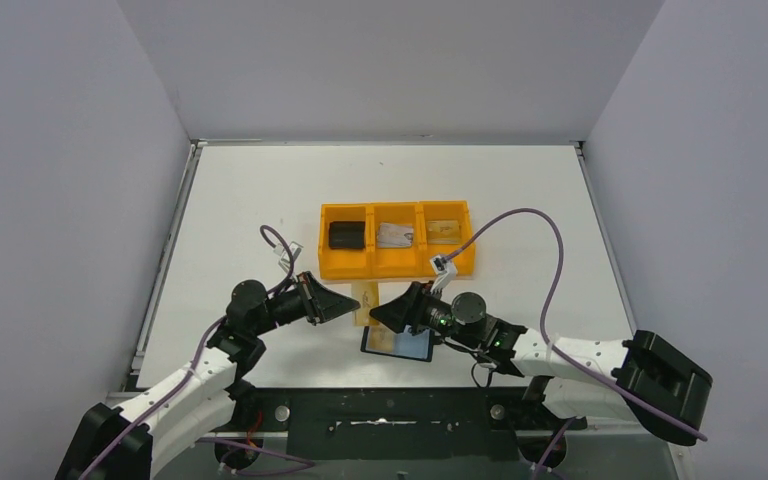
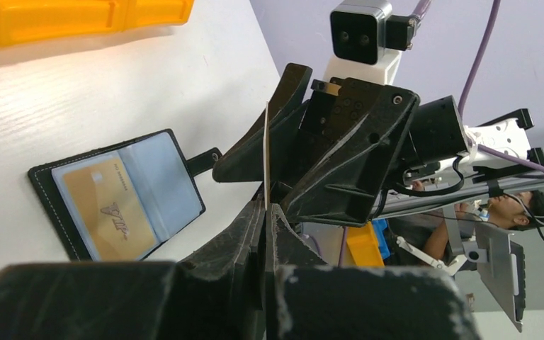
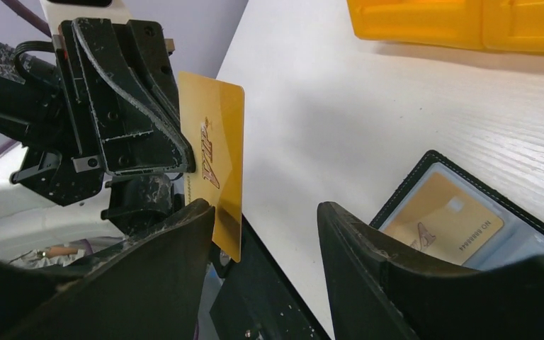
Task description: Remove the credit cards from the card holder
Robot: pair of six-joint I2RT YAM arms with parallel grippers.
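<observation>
left pincer (image 2: 268, 212): clamped shut on thin gold plastic card (image 3: 219, 134), held upright
card print: "VIP"
right pincer (image 3: 265, 209): jaws apart, the card's lower corner between them; contact unclear
holder: flat black bifold wallet (image 2: 163, 177), open flat below right pincer, half hidden from above
second gold card (image 2: 110, 212): in wallet pocket, "VIP"; small print unreadable

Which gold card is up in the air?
The gold card pinched by the left gripper, held off the table. A second gold card lies flat inside the open card holder.
</observation>
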